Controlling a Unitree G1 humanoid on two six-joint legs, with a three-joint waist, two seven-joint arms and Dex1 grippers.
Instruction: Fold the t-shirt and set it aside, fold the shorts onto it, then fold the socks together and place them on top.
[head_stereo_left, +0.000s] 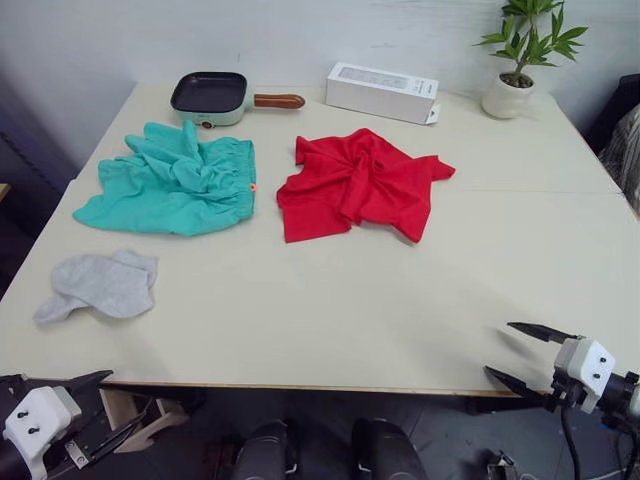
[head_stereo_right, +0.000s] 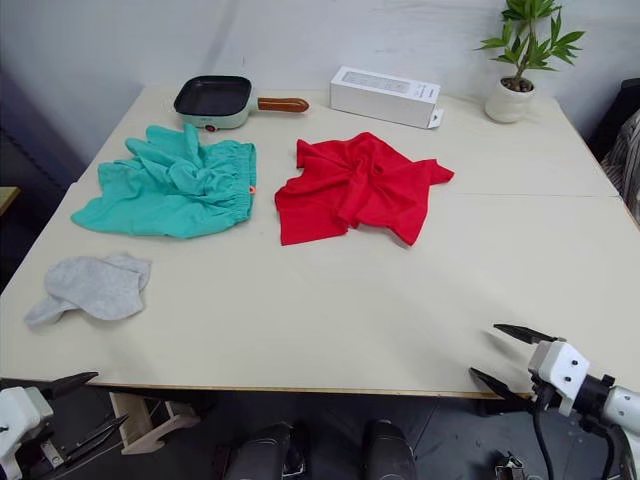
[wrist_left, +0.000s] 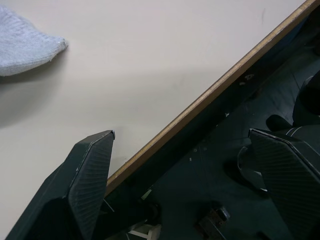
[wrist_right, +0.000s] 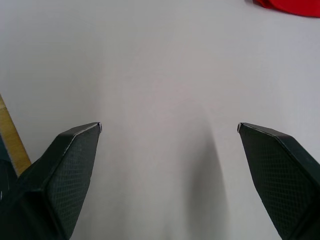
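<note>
1. The left gripper (head_stereo_left: 105, 402) sits at about 7 o'clock, below the near edge of the table (head_stereo_left: 330, 330), fingers spread apart and holding nothing. I would keep it there until the shirt needs a second hold.
2. The socks (head_stereo_left: 100, 284) lie at 9 o'clock, a loose grey heap near the left edge. They come last, so no reach should drag across them.
3. The shorts (head_stereo_left: 175, 180) are bunched at 10 o'clock, just left of the shirt and apart from it, with a pan (head_stereo_left: 212, 96) behind them. Leave them alone for now.
4. The shirt (head_stereo_left: 355, 185) lies at 12 o'clock near the table's middle, crumpled and twisted at its centre, with one sleeve pointing to 2 o'clock. Nothing is folded yet, so this is the first step. I judge it needs flattening before any fold: pinch only the top layer at a hem corner and pull outward to undo the twist.
5. A box (head_stereo_left: 382, 92) stands behind the shirt and a plant (head_stereo_left: 522, 60) at 1 o'clock, so fold toward the bare near half of the table.
6. The right gripper (head_stereo_left: 527, 353) hovers at 5 o'clock over the near edge, fingers wide and empty, well apart from the shirt. It has the shorter reach, so I would lead with it.
</note>
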